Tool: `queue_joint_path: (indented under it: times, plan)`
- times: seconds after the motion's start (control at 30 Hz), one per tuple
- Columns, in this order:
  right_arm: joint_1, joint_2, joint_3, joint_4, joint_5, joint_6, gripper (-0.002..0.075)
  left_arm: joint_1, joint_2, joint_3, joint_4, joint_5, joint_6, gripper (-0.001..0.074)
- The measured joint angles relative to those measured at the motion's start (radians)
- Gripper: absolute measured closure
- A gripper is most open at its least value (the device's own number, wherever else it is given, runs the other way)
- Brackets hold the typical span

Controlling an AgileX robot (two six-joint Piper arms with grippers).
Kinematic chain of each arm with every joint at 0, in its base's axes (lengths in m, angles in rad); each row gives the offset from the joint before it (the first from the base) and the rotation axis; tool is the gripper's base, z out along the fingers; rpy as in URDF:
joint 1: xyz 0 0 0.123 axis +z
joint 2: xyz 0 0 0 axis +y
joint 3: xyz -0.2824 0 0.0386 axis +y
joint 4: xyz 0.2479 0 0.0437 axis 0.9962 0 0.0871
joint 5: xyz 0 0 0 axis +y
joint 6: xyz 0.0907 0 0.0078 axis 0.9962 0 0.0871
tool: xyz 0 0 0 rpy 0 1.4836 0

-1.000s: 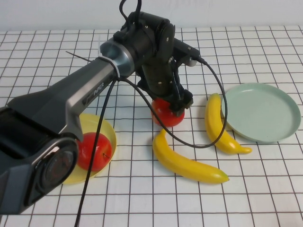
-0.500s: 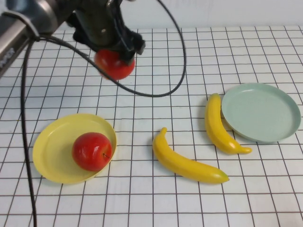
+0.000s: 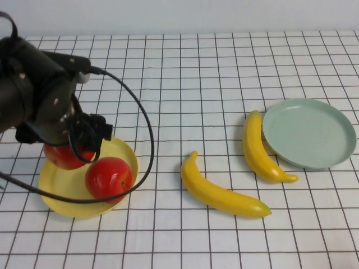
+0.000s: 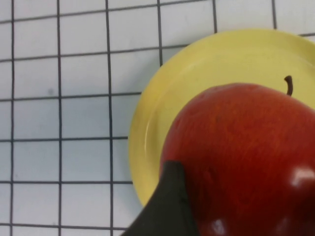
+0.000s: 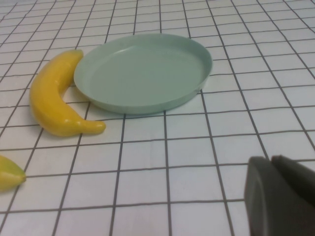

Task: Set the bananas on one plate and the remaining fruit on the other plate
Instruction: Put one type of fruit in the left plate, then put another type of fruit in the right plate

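My left gripper [image 3: 68, 147] is shut on a red apple [image 3: 60, 157] and holds it over the left part of the yellow plate [image 3: 70, 199], still some way above its surface. The second red apple [image 3: 109, 178] rests on that plate's right side. In the left wrist view the held apple [image 4: 246, 157] fills the space beside one dark finger [image 4: 170, 209], above the yellow plate [image 4: 197, 69]. Two bananas lie on the table, one at the centre [image 3: 221, 191] and one [image 3: 259, 148] against the pale green plate [image 3: 308, 131]. My right gripper [image 5: 273, 164] is shut and empty, near the green plate [image 5: 142, 71].
The table is a white cloth with a black grid. The left arm's black cable [image 3: 147, 140] loops over the table beside the yellow plate. In the right wrist view one banana [image 5: 51, 101] touches the green plate's rim, and the other banana's tip [image 5: 9, 173] shows at the edge.
My left gripper lifted the apple from the table's centre, carried it up and to the left, then lowered it over the yellow plate. The bananas and green plate have not moved.
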Motion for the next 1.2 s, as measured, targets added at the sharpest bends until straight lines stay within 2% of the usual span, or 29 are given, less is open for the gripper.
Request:
queue_joint_path:
  times: [0.23, 0.33, 0.5, 0.9, 0.97, 1.03, 1.1, 1.2]
  plan:
    - [0.000, 0.000, 0.000, 0.000, 0.000, 0.000, 0.0741, 0.040, -0.007, 0.124, 0.013, -0.111, -0.085, 0.0153]
    - [0.000, 0.000, 0.000, 0.000, 0.000, 0.000, 0.0741, 0.052, -0.007, 0.128, 0.020, -0.125, -0.085, 0.0153]
    - [0.000, 0.000, 0.000, 0.000, 0.000, 0.000, 0.0741, 0.082, -0.007, 0.129, 0.014, -0.161, -0.025, 0.0068]
    - [0.000, 0.000, 0.000, 0.000, 0.000, 0.000, 0.0741, 0.086, -0.040, 0.130, -0.017, -0.201, 0.008, 0.0071]
    - [0.000, 0.000, 0.000, 0.000, 0.000, 0.000, 0.0741, 0.086, -0.077, 0.130, -0.025, -0.201, 0.010, 0.0144]
    - [0.000, 0.000, 0.000, 0.000, 0.000, 0.000, 0.0741, 0.086, -0.123, 0.130, -0.053, -0.206, 0.010, 0.0314]
    - [0.000, 0.000, 0.000, 0.000, 0.000, 0.000, 0.0741, 0.086, -0.183, 0.130, -0.087, -0.211, 0.010, 0.0542]
    - [0.000, 0.000, 0.000, 0.000, 0.000, 0.000, 0.0741, 0.082, -0.276, 0.133, -0.092, -0.209, 0.006, 0.0678]
